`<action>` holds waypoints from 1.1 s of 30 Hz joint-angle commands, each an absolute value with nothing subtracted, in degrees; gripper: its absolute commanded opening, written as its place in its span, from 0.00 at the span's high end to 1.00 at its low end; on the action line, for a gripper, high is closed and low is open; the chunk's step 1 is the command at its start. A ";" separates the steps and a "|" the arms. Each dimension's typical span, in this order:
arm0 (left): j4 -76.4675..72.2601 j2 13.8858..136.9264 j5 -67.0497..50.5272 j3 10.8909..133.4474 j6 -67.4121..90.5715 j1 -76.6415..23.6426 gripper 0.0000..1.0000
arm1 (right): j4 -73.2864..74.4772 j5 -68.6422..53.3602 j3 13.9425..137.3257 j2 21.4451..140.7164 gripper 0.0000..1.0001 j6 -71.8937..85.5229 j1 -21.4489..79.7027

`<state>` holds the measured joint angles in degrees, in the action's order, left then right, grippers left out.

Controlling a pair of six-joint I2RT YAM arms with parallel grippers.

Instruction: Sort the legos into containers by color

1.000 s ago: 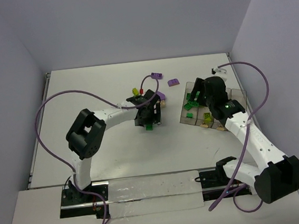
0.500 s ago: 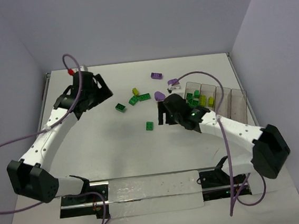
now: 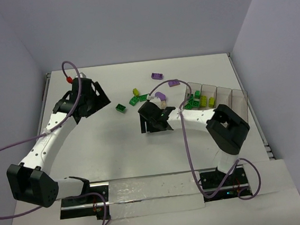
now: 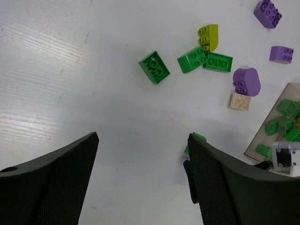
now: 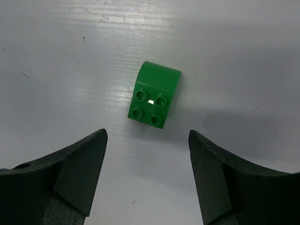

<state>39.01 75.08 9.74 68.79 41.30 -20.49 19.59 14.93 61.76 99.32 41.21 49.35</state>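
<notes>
Progress looks partial tbh: some greens are already dropped in the containers (image 3: 239, 99), while several legos (image 4: 205, 60) are left scattered on the table (image 3: 105, 143). Right gripper (image 5: 147, 133) is held wide apart over a green brick (image 5: 153, 101); left gripper (image 4: 143, 138) is spread too, empty.

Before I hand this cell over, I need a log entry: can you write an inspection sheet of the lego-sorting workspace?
Surface: white table, faintly streaked.
Job's things: loose legos in green, yellow-green, purple and tan lie left of the containers. Two bins hold green and yellow-green bricks; the other two look empty.
Clutter: nothing seen.
Grippers: left gripper open and empty above the table. Right gripper open over a lone green brick.
Cables: purple cables loop off both arms.
Surroundings: plain walls; nothing else seen.
</notes>
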 commanded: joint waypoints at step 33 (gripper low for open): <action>37.21 75.40 7.44 65.50 39.73 -19.99 0.16 | 20.34 24.02 60.23 83.25 0.80 31.40 16.34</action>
<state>38.86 75.05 8.50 65.88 40.84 -20.37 21.60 24.58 61.45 82.73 33.56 20.08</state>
